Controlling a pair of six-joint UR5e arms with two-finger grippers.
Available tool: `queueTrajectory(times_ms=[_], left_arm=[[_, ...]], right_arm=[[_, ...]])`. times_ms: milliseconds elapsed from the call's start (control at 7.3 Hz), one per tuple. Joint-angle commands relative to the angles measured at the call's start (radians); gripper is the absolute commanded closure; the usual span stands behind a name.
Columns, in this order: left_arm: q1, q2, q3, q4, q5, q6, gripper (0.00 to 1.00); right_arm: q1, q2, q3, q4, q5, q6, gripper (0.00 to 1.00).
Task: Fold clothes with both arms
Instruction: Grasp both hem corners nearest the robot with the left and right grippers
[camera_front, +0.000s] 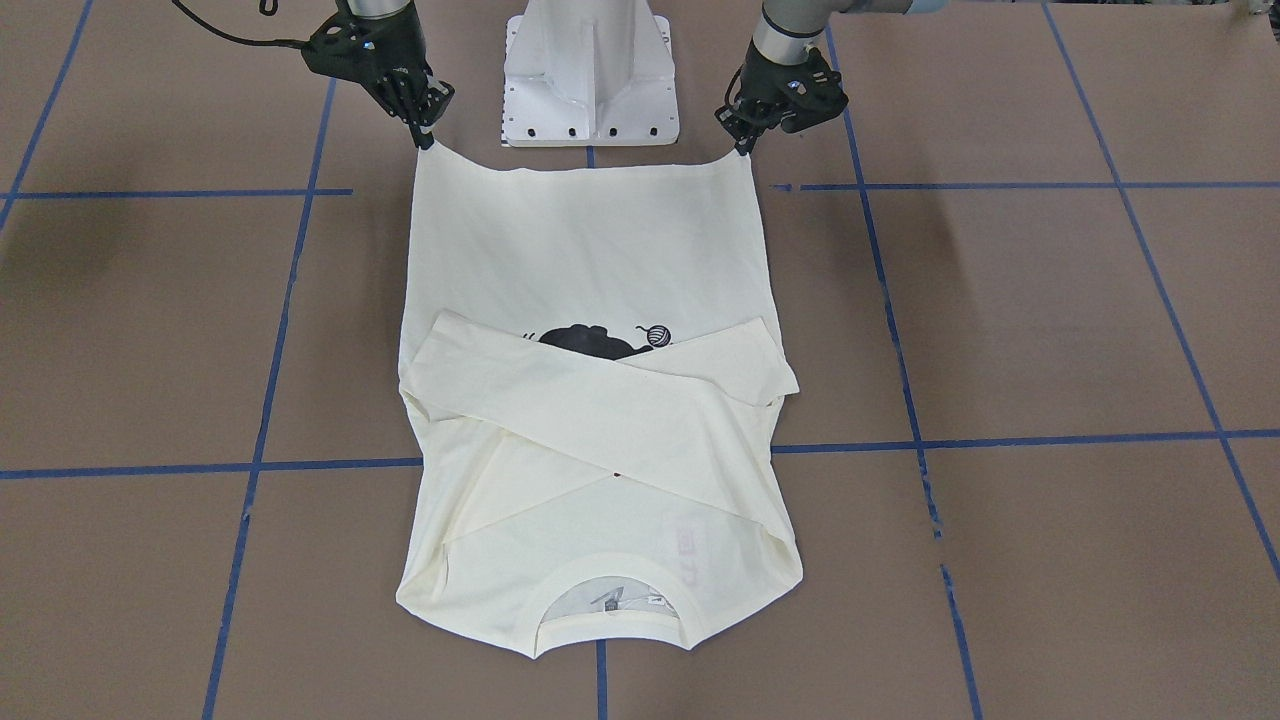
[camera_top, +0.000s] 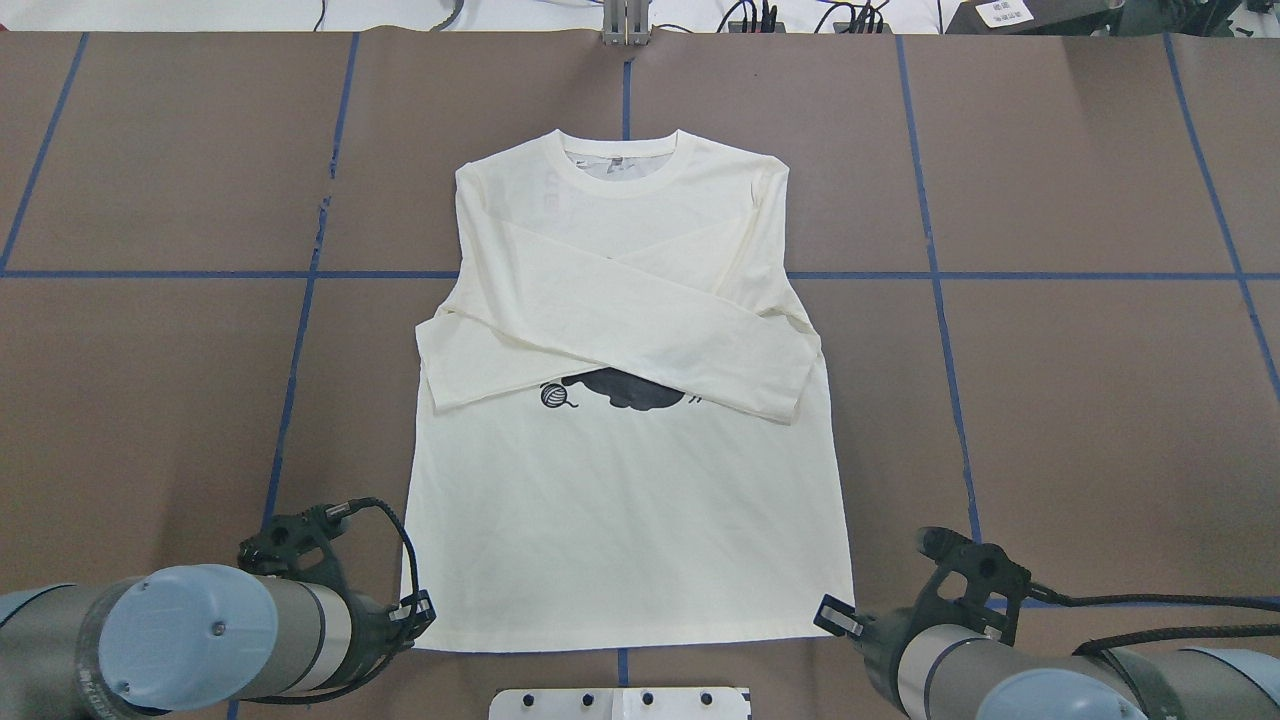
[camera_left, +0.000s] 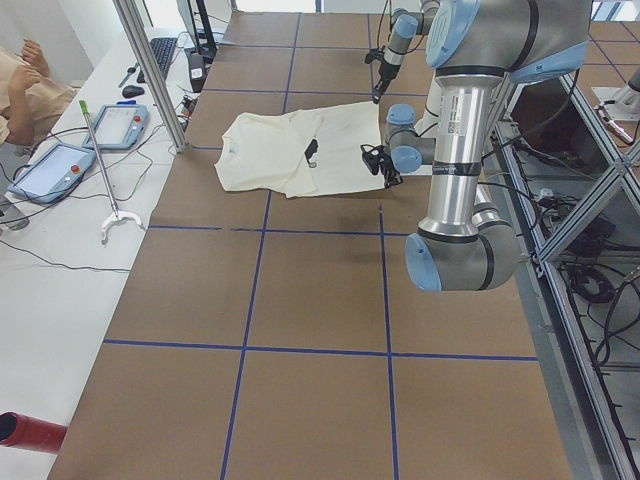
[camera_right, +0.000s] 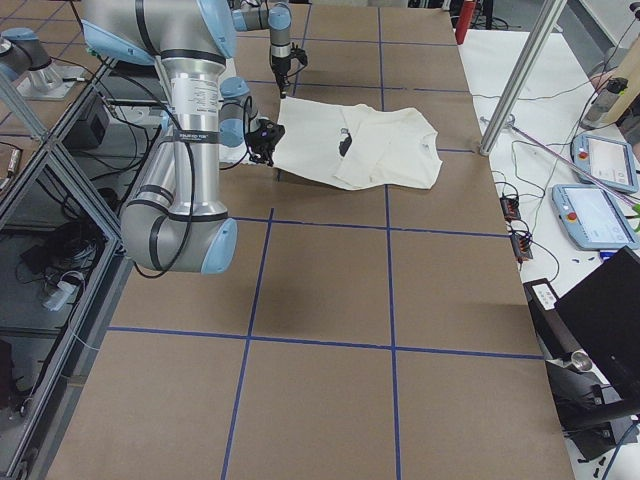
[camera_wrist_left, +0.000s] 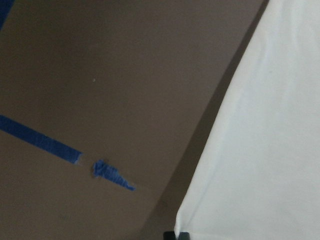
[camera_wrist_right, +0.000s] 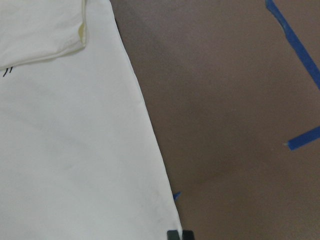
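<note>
The cream-white long-sleeved T-shirt lies front up on the brown table, collar at the far side. Both sleeves are crossed over its chest and hide part of the black cat print. My left gripper is shut on one corner of the bottom hem, my right gripper on the other. Each corner is drawn up into a small peak. In the overhead view the left gripper and right gripper sit at the hem's two ends. Each wrist view shows a shirt corner meeting the fingertips.
The white pedestal base stands between the arms, just behind the hem. Blue tape lines grid the table. A side bench holds tablets and cables, with a person beside it. A metal post stands at the table's edge.
</note>
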Motion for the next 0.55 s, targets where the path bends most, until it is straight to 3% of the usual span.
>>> queueTrajectory(times_ms=[0,274,411], left_arm=[[-0.002,0.022,-0.057,0.006,-0.015,0.009,1.0],[-0.075,0.001,-0.097,0.004,-0.019,0.035,1.0],[-0.156,-0.061,-0.078,0.006,-0.019,0.104,1.0]], right_arm=[[-0.025,-0.044,0.059,0.0,0.002,0.0,1.0],[0.109,-0.026,0.05,0.001,0.01,-0.026,1.0],[0.189,0.059,0.012,0.0,0.016,-0.124,1.0]])
